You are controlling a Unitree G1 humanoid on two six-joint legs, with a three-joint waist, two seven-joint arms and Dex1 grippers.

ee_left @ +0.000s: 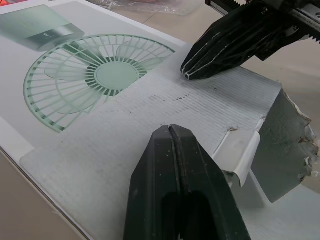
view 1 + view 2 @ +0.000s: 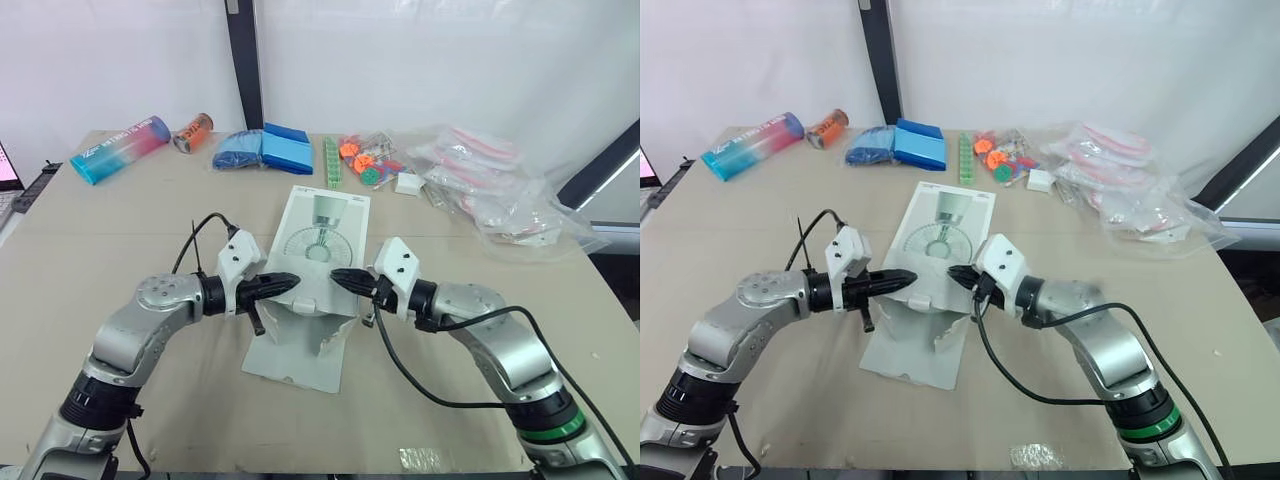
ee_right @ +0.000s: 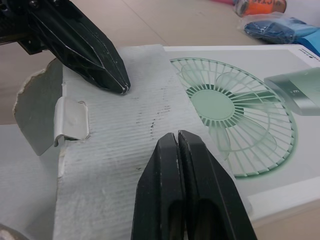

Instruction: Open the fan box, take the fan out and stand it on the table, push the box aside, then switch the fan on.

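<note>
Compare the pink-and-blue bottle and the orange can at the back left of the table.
The bottle is much longer than the can. The bottle fades from pink to blue, while the can is mostly orange. The bottle lies nearer the table's left edge; the can lies further in, beside the blue bag. Both lie on their sides at the back of the table, slanted the same way.

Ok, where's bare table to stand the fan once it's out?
Bare table lies left of the fan box, in front of the pink-and-blue bottle, and right of it, short of the plastic bags. The back edge is crowded: can, blue packs, toys.
</note>
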